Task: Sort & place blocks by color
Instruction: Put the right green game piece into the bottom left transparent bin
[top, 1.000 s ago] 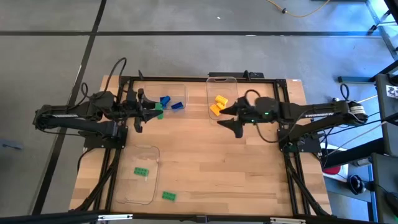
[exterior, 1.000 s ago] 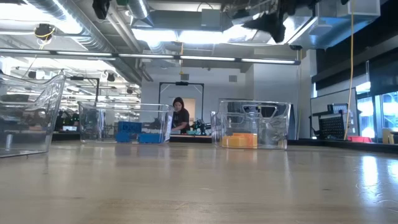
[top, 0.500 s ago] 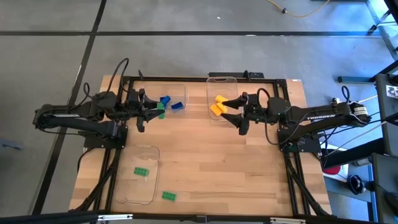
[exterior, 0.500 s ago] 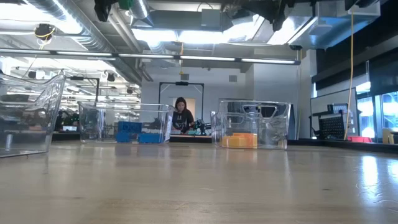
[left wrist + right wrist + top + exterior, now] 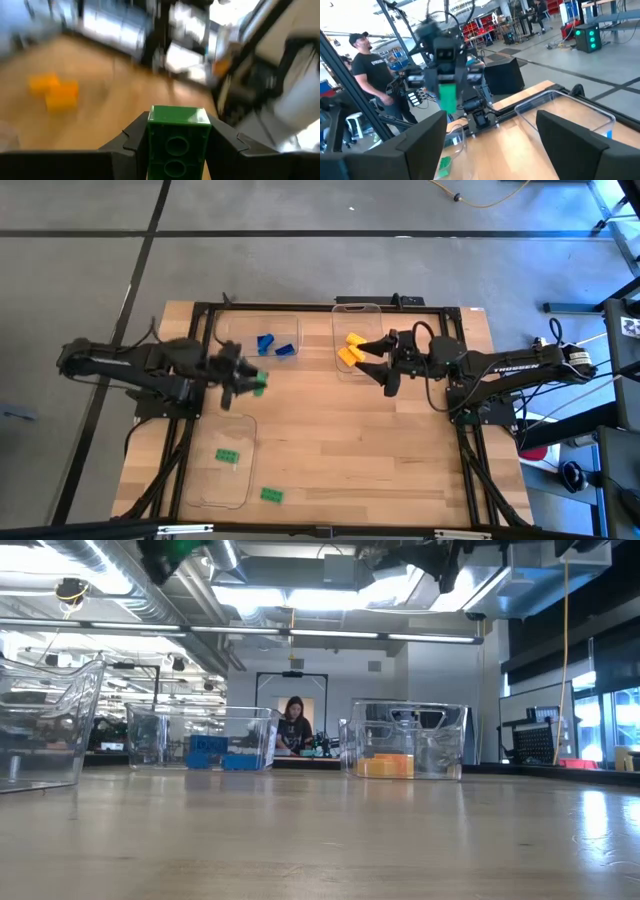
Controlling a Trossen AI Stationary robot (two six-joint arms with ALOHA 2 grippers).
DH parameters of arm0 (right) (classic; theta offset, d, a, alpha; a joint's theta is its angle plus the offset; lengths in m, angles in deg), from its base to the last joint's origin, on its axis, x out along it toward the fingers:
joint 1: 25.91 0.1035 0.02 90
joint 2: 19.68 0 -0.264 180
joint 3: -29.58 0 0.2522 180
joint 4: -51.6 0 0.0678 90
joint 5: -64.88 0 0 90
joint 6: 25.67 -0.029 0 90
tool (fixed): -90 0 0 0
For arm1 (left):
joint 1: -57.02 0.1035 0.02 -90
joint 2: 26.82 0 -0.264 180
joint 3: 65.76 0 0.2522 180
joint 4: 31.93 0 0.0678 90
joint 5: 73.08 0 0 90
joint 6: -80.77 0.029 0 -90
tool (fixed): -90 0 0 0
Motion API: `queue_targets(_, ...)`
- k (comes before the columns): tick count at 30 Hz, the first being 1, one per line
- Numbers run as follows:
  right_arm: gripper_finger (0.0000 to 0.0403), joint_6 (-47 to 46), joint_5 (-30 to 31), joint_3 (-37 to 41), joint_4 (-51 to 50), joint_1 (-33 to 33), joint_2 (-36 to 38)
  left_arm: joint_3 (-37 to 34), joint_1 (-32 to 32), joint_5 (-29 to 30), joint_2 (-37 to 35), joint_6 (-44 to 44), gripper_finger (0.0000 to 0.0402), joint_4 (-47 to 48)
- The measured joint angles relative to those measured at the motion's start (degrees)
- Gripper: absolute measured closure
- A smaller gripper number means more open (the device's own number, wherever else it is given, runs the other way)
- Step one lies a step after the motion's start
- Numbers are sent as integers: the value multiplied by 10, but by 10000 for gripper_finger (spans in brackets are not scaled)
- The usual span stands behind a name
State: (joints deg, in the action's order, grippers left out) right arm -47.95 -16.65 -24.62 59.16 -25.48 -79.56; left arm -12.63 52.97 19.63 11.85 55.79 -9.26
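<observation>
My left gripper (image 5: 248, 383) hangs above the table's left middle, shut on a green block (image 5: 177, 134), which also shows in the high view (image 5: 259, 386). My right gripper (image 5: 366, 356) stands open and level beside the clear tray (image 5: 357, 312) that holds three yellow blocks (image 5: 350, 348); nothing is between its fingers (image 5: 415, 145). Three blue blocks (image 5: 275, 346) lie in the far-left tray. One green block (image 5: 228, 455) lies in the near-left tray (image 5: 240, 480); another (image 5: 271, 495) lies on the table beside it. My left gripper pinches the green block between its two fingers (image 5: 132, 137), one on each of two opposite sides (image 5: 150, 142). The fingers reach out roughly level toward the table's right. The block is lifted clear of the table, a face with two round marks toward the wrist camera.
Black frame rails (image 5: 300, 306) run along the table's far edge and both sides. The three clear trays stand at the far left, far middle and near left. Bare wood (image 5: 360, 450) fills the middle and near right. A person (image 5: 365, 60) stands beyond the table.
My left gripper has carried the green block away from the blue blocks' tray toward the near edge, still shut on it. My right gripper has tipped up from slanting down to level next to the yellow tray, then kept still.
</observation>
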Motion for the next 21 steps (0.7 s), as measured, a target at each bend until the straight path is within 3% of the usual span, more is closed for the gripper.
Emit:
queue_targets(7,93,-2,-1,0,-7,0,0,84,-190,28,105,-140,271,235)
queue_targets(15,93,-3,-1,0,-7,0,-1,88,-411,19,249,-292,271,280)
queue_targets(21,93,-15,-1,0,-21,0,-1,88,-460,60,341,-282,271,308)
